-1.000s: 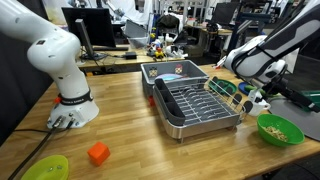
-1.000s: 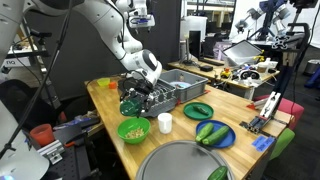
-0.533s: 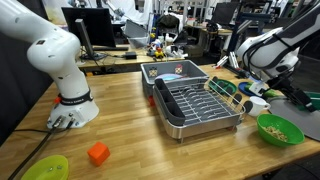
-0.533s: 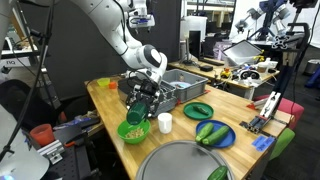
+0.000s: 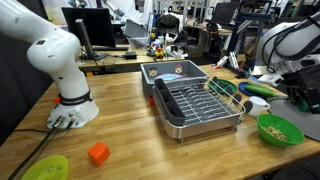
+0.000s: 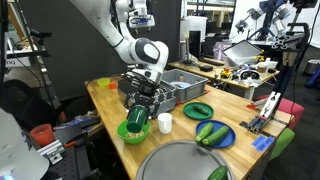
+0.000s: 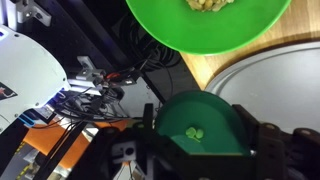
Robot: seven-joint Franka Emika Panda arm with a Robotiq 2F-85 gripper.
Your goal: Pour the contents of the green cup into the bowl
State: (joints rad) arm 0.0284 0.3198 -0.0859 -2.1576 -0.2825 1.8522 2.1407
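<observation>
gripper (image 6: 140, 104) clenched on green cup (image 7: 216, 120), poised beside bowl (image 6: 123, 136) near table (image 6: 104, 104) edge; bare wood beside.

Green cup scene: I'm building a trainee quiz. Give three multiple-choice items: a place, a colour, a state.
1. The hand is: A shut on the green cup; B open, empty; C flat on the table.
2. Where is the white cup? A inside the bowl; B on the table beside the bowl; C in the hand.
3. What colour are the bits in the bowl? A red; B blue; C yellowish-tan.
Answers: A, the wrist view shows the cup gripped; B, it stands on wood next to the bowl; C, the wrist view shows them.
</observation>
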